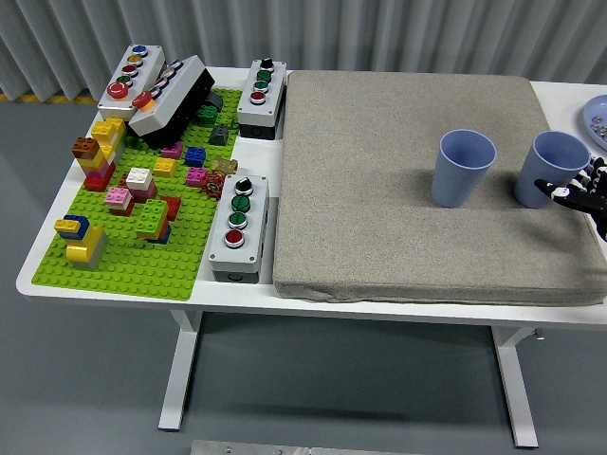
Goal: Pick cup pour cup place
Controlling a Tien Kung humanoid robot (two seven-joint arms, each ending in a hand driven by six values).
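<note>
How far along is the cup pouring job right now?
Barely started. Nothing looks done: both blue cups stand upright on the grey mat. In hand: the right hand is at the right cup, fingers beside it, with no clear grasp yet. Left: lift it, pour into the left cup, set it down.

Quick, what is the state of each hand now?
Left hand: not in view.
Right hand: at the right cup; open or grasping cannot be told.
</note>
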